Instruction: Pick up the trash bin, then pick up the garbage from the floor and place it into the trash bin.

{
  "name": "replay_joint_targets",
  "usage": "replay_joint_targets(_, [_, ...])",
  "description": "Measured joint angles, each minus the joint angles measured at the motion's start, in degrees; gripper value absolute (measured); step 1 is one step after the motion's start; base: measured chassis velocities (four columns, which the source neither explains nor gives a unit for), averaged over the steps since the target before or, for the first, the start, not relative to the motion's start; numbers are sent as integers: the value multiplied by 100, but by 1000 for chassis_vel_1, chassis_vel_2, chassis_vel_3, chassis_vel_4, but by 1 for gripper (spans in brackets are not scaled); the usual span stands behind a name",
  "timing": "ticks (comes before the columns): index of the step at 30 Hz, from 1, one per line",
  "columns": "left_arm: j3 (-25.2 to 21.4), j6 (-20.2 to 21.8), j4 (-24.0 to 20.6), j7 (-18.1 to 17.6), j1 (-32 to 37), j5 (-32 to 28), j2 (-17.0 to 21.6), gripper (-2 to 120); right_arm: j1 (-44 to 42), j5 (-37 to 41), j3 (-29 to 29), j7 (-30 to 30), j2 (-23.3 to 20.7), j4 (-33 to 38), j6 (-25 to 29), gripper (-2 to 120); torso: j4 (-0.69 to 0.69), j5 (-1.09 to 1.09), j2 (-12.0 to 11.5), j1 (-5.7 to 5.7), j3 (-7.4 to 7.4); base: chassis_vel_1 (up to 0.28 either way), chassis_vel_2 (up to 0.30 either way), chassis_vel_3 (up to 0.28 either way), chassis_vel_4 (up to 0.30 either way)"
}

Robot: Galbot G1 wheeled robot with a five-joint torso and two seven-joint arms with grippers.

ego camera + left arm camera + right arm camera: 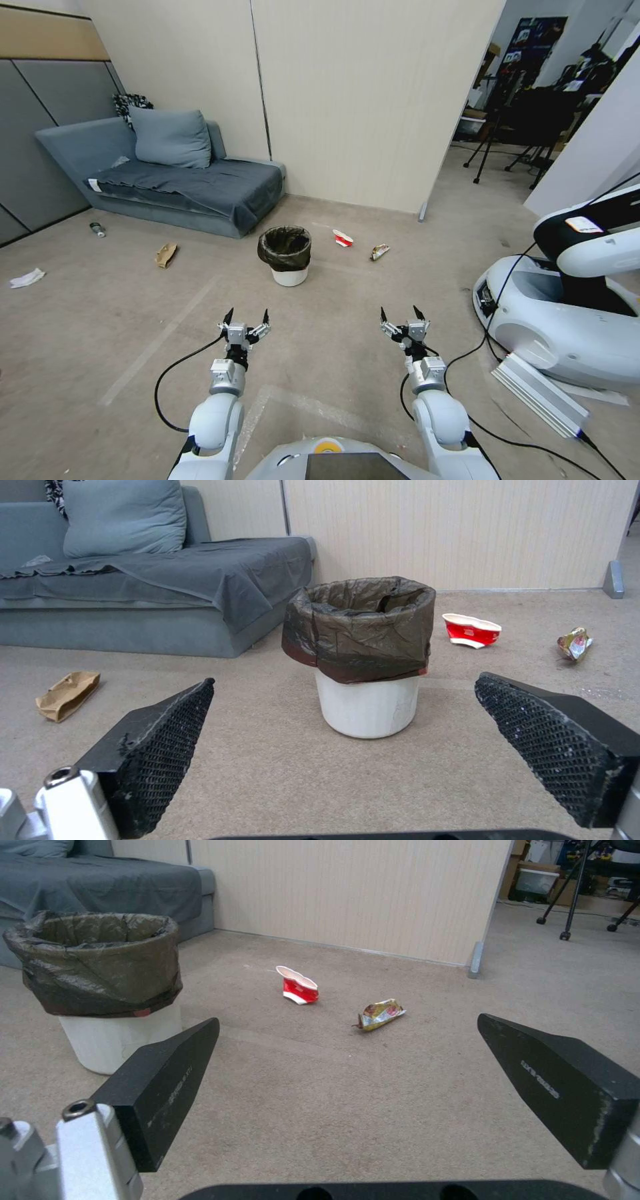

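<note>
The round white trash bin [289,274], with a crinkly black bag over its rim, stands on the floor near the sofa [180,180]. Short of it, the left pincer [246,317] and right pincer [401,315] hang spread wide, holding nothing. A squashed red cup [343,238] lies beside the bin.

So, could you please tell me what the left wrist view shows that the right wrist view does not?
Only the left wrist view shows the brown paper bag on the floor. Only the right wrist view shows the tripod legs through the doorway. Both share the trash bin, the crushed red cup, the snack wrapper and the sofa.
</note>
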Motion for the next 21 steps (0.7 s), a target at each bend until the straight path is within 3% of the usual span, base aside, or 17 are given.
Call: replay_joint_targets(21, [32,83,-152,-40,152,44,-6,100,-138,-49,8,25,37,85,13,100,1,0,0,0,0,0,0,0,0])
